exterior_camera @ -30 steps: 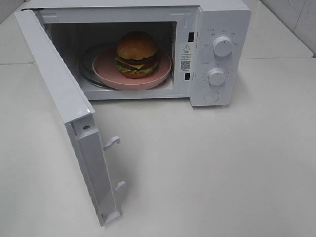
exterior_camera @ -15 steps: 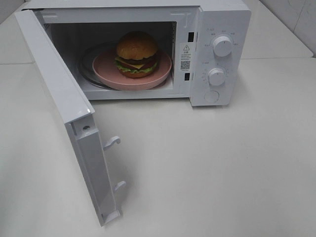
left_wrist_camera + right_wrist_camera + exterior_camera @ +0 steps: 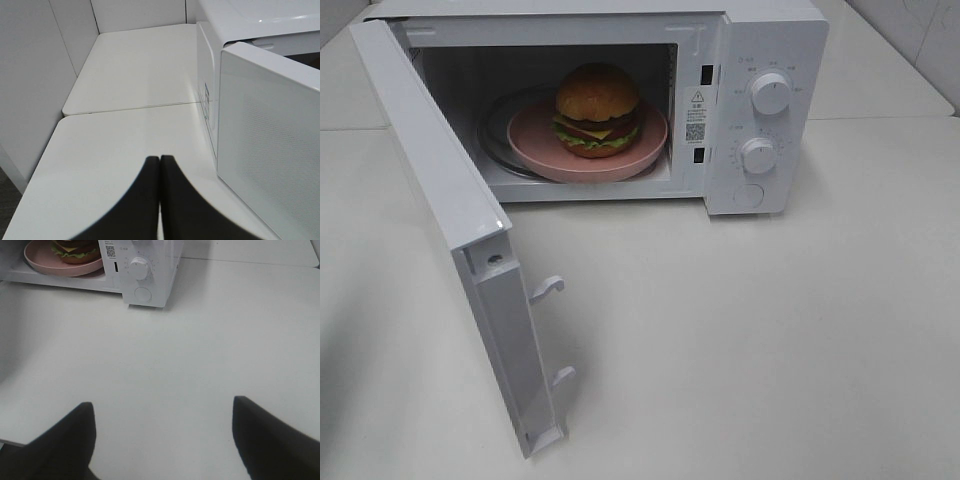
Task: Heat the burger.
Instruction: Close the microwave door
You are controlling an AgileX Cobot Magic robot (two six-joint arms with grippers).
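The burger (image 3: pixel 597 110) with a golden-brown bun, lettuce, cheese and patty sits on a round pink plate (image 3: pixel 532 140) inside the white microwave (image 3: pixel 765 60). The microwave door (image 3: pixel 450 215) stands wide open toward the front left. The burger's lower part also shows in the right wrist view (image 3: pixel 75 251). My left gripper (image 3: pixel 159 162) is shut and empty, beside the outer face of the open door (image 3: pixel 270 150). My right gripper (image 3: pixel 162 407) is open and empty, above the table in front of the microwave. Neither gripper shows in the exterior high view.
Two round knobs (image 3: pixel 770 93) (image 3: pixel 758 155) and a round button (image 3: pixel 748 196) sit on the microwave's right panel. The white table (image 3: pixel 770 330) stretches in front. A seam (image 3: pixel 130 107) joins two tabletops left of the microwave, next to a wall panel (image 3: pixel 30 75).
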